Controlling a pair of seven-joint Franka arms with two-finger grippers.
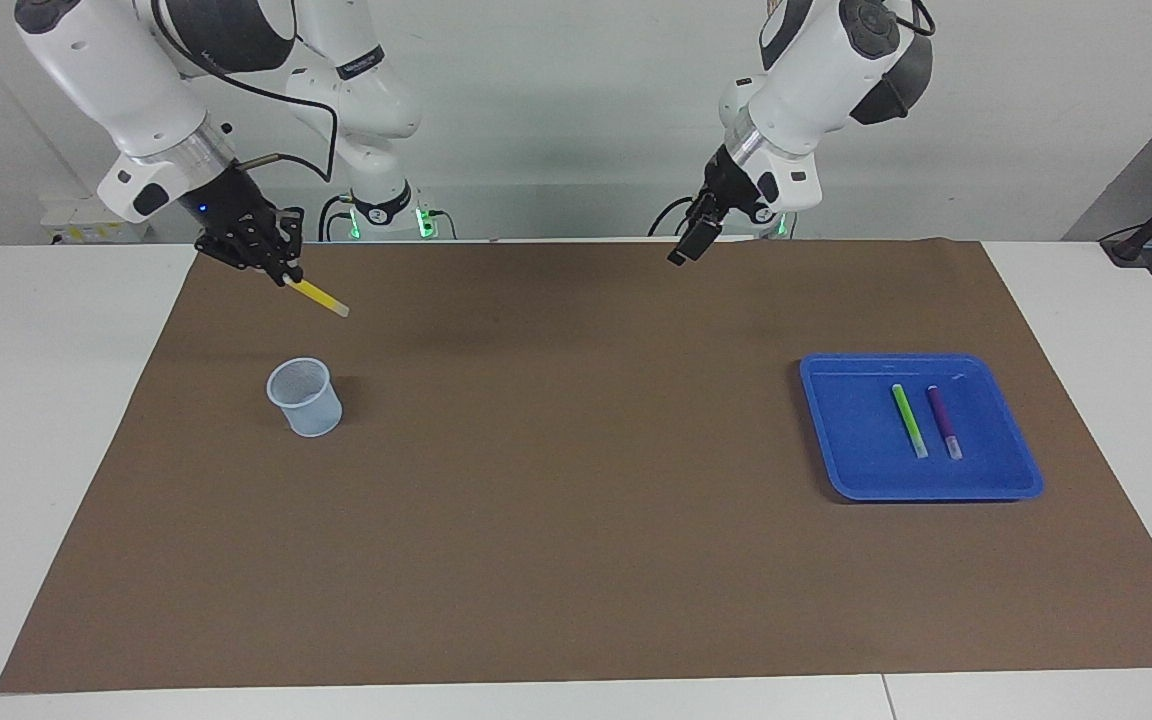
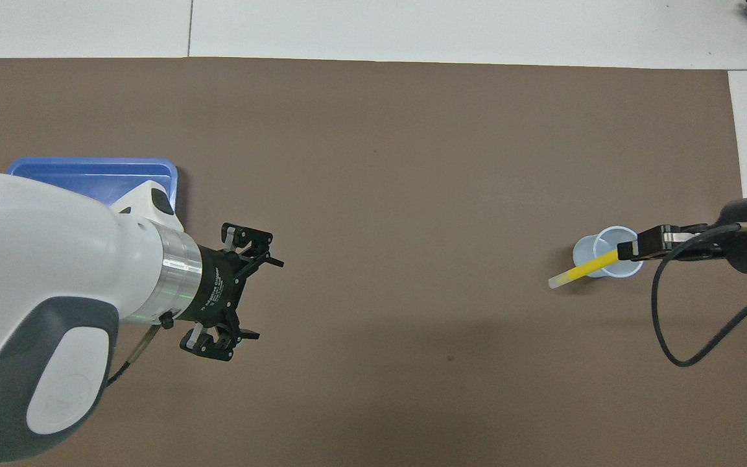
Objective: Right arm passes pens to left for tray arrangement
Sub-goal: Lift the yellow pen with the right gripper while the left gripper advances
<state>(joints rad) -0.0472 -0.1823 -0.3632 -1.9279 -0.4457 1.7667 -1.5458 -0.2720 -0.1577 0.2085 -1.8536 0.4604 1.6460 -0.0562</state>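
Yellow pen point(image 1: 319, 296) slanting from raised right gripper point(image 1: 281, 270).

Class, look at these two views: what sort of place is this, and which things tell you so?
Most likely a robotics lab bench. Two white arms stand at a table under a brown mat; the right claw holds a yellow pen above it, and a blue tray holds two more pens.

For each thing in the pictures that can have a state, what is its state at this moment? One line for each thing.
right gripper: raised over the mat, shut on the yellow pen
yellow pen: held at one end, slanting down, in the air
left gripper: open, empty, raised over the mat
green pen: lying flat in the tray
purple pen: lying flat beside the green pen
tray: holds two pens
cup: upright, appears empty
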